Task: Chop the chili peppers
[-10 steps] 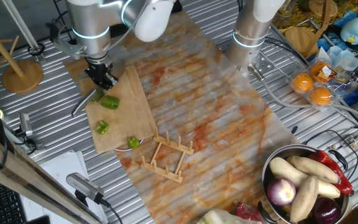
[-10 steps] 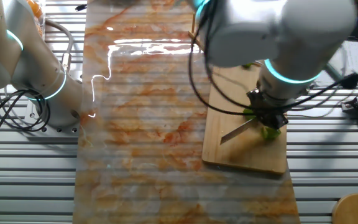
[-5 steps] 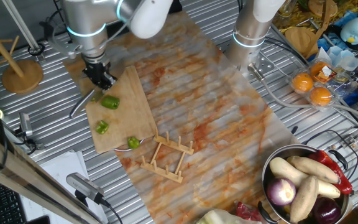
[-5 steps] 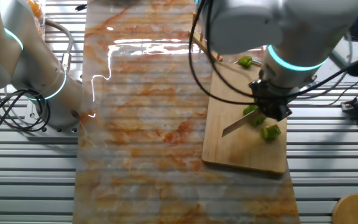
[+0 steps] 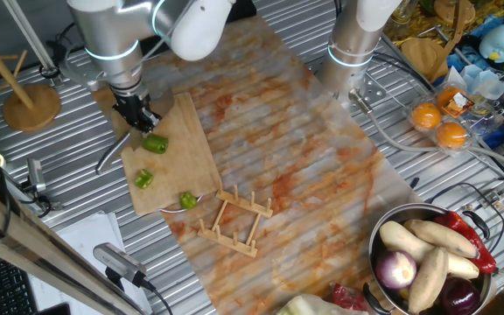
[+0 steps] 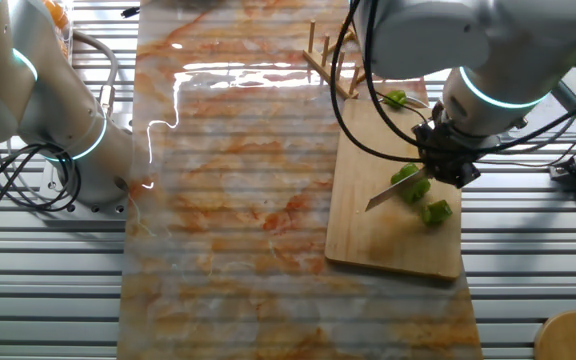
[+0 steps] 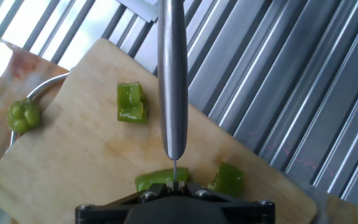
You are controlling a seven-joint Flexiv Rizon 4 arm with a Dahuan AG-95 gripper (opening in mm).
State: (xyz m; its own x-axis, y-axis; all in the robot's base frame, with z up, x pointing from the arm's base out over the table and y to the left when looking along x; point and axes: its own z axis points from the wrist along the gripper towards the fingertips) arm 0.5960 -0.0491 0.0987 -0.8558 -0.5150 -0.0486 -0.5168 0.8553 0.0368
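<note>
Hand view: the tool (image 7: 174, 200) is seen closed on a knife (image 7: 171, 74), whose blade is held edge-down above the wooden cutting board (image 7: 79, 162). Two green chili pepper chunks (image 7: 160, 180) lie nearest the tool, just beside each other; a third chunk (image 7: 131, 102) lies farther along the board, left of the blade. A stem-end piece (image 7: 23, 116) rests at the board's far edge beside a curved metal rim (image 7: 39, 93). Beyond, the ribbed metal desk (image 7: 303, 87) is visible. A wooden rack (image 5: 233, 220) is shown near the board in one fixed view.
</note>
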